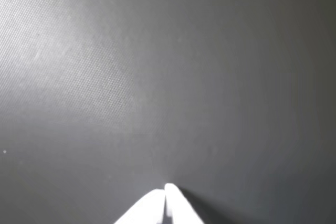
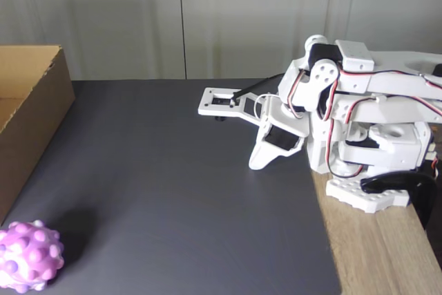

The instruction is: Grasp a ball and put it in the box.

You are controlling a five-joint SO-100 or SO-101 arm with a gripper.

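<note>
We see the tool point(image 1: 165, 190) with tips together, arm folded, nothing held. Ball point(image 2: 27, 256) on table point(image 2: 179, 191), near box point(image 2: 31, 112). Reach step pending: next, open and travel to ball.

The ball point(image 2: 27, 256), pink and lilac and studded all over with rounded knobs, rests on the dark mat at the lower left corner of the fixed view. The box point(image 2: 31, 119), open-topped brown corrugated cardboard with straight walls, stands along the left edge, near the ball but apart from it.
</note>
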